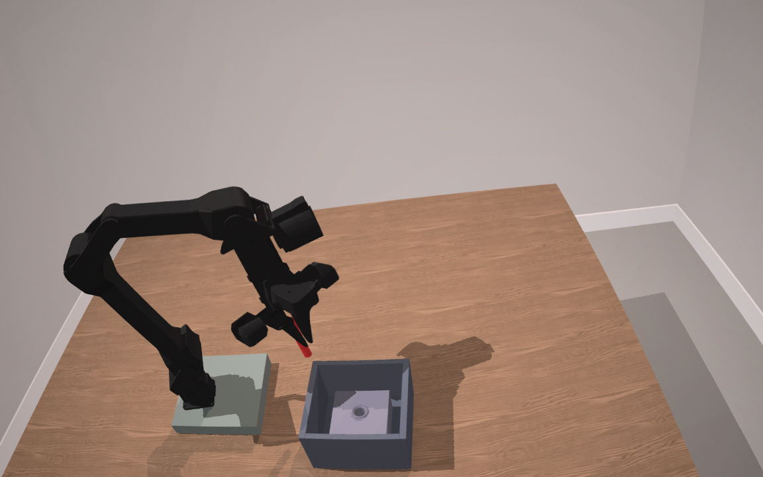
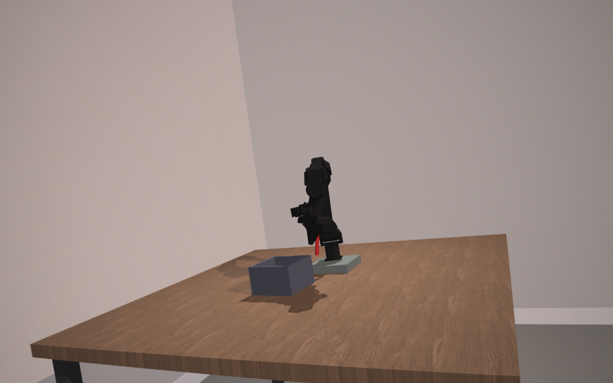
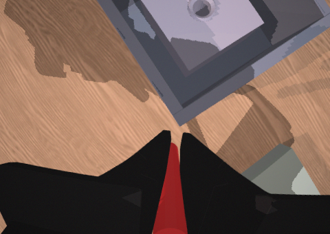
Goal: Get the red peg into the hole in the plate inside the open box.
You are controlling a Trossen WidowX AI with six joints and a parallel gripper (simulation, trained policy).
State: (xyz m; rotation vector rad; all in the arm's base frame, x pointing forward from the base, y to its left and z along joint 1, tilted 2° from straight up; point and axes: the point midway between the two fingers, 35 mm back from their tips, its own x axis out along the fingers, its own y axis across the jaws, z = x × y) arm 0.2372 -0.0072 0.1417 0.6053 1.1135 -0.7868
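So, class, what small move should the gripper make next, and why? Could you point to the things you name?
Probably carry the red peg (image 1: 307,351) (image 2: 316,246) (image 3: 170,199) sideways over the open box (image 1: 356,454) (image 2: 270,281) (image 3: 137,62), keeping its height: the gripper (image 1: 308,344) (image 2: 312,242) (image 3: 175,139) is shut on it, its lower end hangs outside the walls, and the plate's hole (image 1: 359,411) (image 3: 201,7) lies inside.

Top view — raised, medium distance, tilted down across tabletop (image 1: 461,266) (image 2: 394,309) (image 3: 86,117) towards far wall (image 1: 402,106); arm (image 1: 159,219) (image 2: 321,200) left, box (image 1: 360,454) (image 2: 270,281) (image 3: 136,56) right. Exterior view — lower, farthest back, shallow downward angle, facing arm from box's side; tabletop's near edge in frame. Wrist view — closest, looking past hand (image 1: 309,343) (image 2: 314,243) (image 3: 177,133) down at tabletop. All share box and part of green base (image 1: 248,364) (image 2: 354,262) (image 3: 275,172); only top and wrist share plate (image 1: 342,424) (image 3: 234,17) inside box.
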